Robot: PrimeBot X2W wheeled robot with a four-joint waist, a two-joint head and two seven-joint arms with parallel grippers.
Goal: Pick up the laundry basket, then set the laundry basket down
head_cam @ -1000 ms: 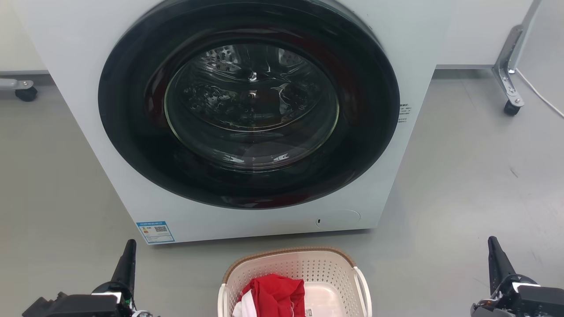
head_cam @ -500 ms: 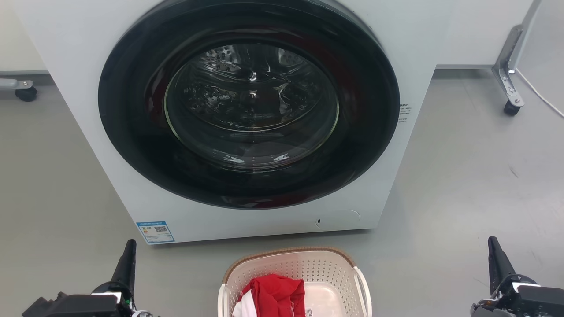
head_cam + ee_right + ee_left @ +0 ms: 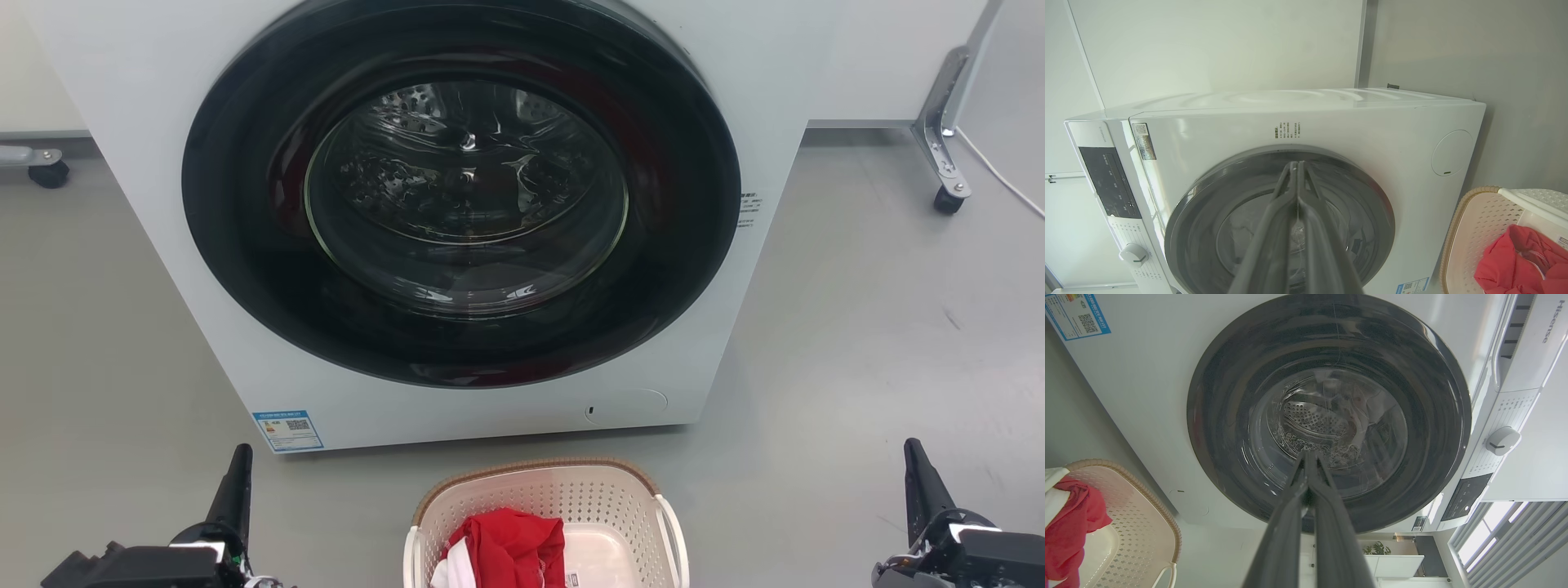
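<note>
Head view: you see the laundry basket (image 3: 545, 500) at bottom centre, on the floor (image 3: 857, 327) just before the washing machine (image 3: 465, 204), holding a red garment (image 3: 510, 543). The left gripper (image 3: 237, 478), lower left, and the right gripper (image 3: 916, 472), lower right, stand well apart from it.

Left wrist view: fingers clenched together, grasping nothing; laundry basket at lower left.

Right wrist view: fingers likewise clenched, grasping nothing; laundry basket at lower right.

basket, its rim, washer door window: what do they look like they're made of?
Basket: looks like moulded plastic, cream and matte, with regular holes across the walls.
Rim: brown with a woven-look texture. Probably plastic as well, but the look leaves it open.
Door window: clear and glossy with sharp reflections. Glass or hard plastic, can't tell which.
</note>
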